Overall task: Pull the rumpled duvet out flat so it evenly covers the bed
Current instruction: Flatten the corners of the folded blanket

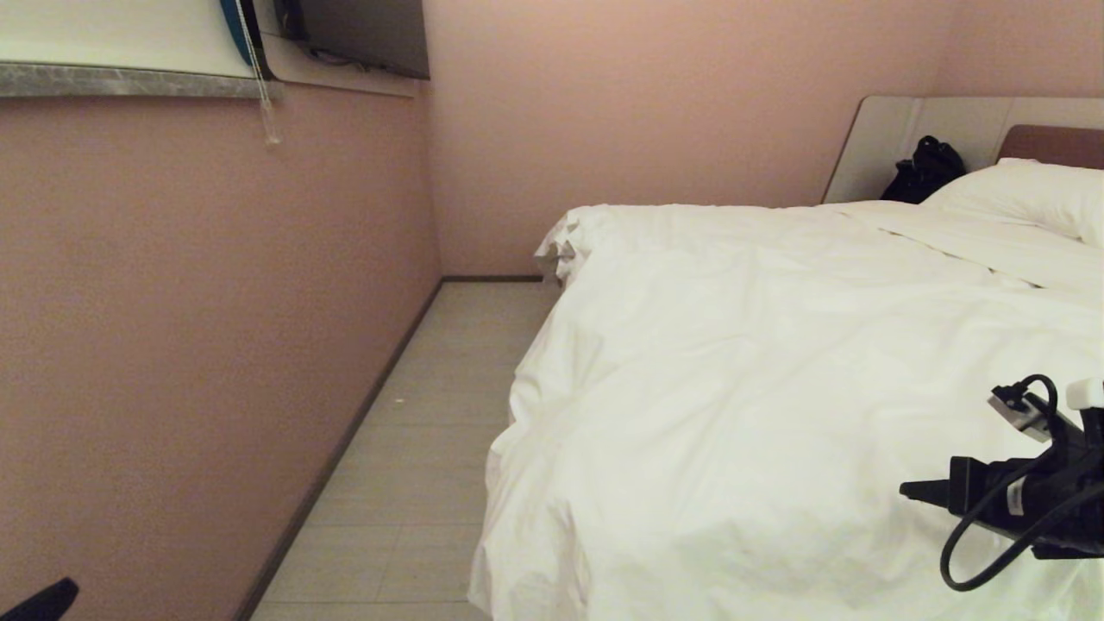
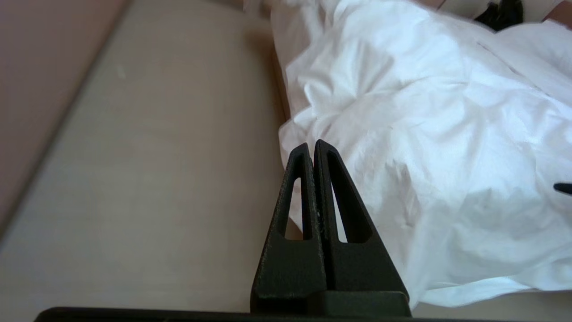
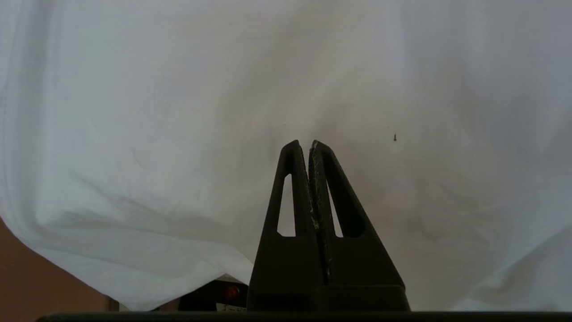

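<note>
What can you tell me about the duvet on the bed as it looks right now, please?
The duvet is thick, puffy white fabric, creased all over. It covers the bed, bunched at the far left corner, and hangs over the left side toward the floor. Its top edge lies below the pillow.

Black triangular hand [image 2: 314, 144], looped cable [image 1: 983, 539]

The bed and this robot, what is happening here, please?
A two-armed robot stands at the bed to spread the duvet, which lies rumpled and hangs over the side toward the floor. The right gripper hovers over the duvet near its edge, jaws shut on nothing. The left gripper, also shut and empty, points at the hanging edge. Nothing is gripped yet.
</note>
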{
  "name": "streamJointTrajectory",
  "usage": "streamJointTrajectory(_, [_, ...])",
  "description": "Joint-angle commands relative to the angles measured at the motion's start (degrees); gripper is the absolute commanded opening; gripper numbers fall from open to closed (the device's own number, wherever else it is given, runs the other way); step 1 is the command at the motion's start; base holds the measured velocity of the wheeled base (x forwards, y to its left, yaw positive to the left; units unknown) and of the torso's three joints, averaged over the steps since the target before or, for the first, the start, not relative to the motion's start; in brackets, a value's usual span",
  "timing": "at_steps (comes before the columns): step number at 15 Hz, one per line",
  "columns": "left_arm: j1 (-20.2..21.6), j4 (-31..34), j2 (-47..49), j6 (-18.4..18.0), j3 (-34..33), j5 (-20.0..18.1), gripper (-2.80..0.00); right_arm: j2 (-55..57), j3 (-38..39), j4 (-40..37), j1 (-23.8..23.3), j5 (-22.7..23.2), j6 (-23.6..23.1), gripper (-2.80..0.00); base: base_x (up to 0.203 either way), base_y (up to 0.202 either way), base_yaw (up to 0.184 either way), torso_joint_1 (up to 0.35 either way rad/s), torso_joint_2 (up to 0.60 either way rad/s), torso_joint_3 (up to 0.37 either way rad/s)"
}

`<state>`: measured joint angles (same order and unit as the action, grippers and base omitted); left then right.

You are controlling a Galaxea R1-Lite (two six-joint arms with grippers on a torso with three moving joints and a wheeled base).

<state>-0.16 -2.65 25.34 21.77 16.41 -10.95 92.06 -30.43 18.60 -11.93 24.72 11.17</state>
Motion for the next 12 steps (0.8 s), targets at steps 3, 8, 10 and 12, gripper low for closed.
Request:
streamJointTrajectory(3, [-0.01, -8.97, 24.1, 2.25, 0.38, -3.01, -2.8, -2.85, 0.19, 0.12, -0.02, 0.24, 2.81, -2.8, 0.0, 0.0, 0.0, 0.0, 0.0, 0.0])
streamJointTrajectory(8, [0.0, -25.66, 50.85, 3.28, 1.39, -11.29, -2.8, -3.51, 0.39, 0.09, -0.02, 0.24, 2.9, -2.8, 0.0, 0.0, 0.0, 0.0, 0.0, 0.0])
streamJointTrajectory(10, [-0.01, -32.5, 59.94, 3.28, 2.35, -12.93, -2.8, -4.7, 0.58, -0.12, 0.01, 0.24, 3.1, -2.8, 0.0, 0.0, 0.0, 0.0, 0.0, 0.0])
streamJointTrajectory(12, [-0.01, -39.59, 69.58, 3.13, 3.61, -14.16, -2.8, -9.05, 0.76, -0.63, 0.3, 0.52, 4.82, -2.8, 0.0, 0.0, 0.0, 0.0, 0.0, 0.0])
